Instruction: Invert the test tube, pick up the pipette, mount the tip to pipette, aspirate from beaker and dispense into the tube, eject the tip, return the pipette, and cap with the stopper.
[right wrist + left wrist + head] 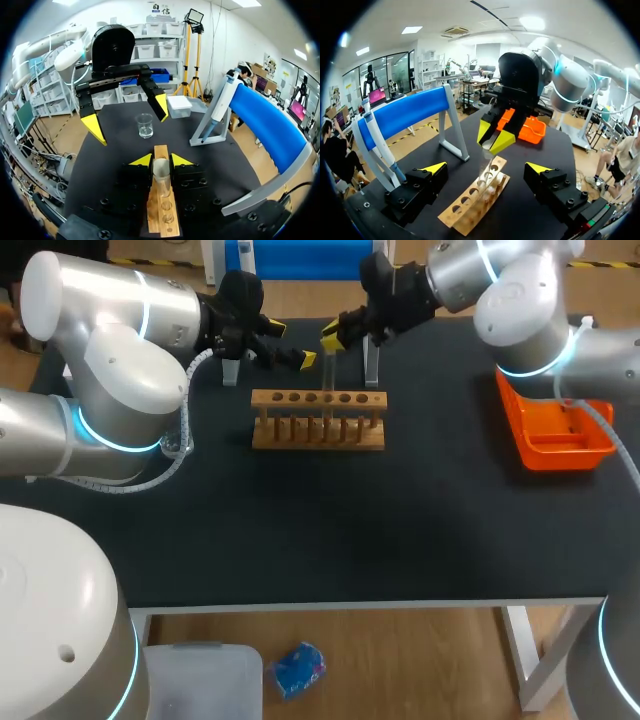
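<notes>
Right gripper [161, 160] clenched on test tube [161, 176]; tube upright between fingers, lower end at wooden rack [165, 220] directly under. Left gripper [128, 118] to the left and higher, fingers spread, holding nothing. Beaker [145, 125] farther left; pipette [222, 100] hangs on stand [265, 120], ahead and off to side. Likely step: inserting tube into rack. Next move calls for seating tube in rack hole, releasing, then fetching pipette.
</notes>
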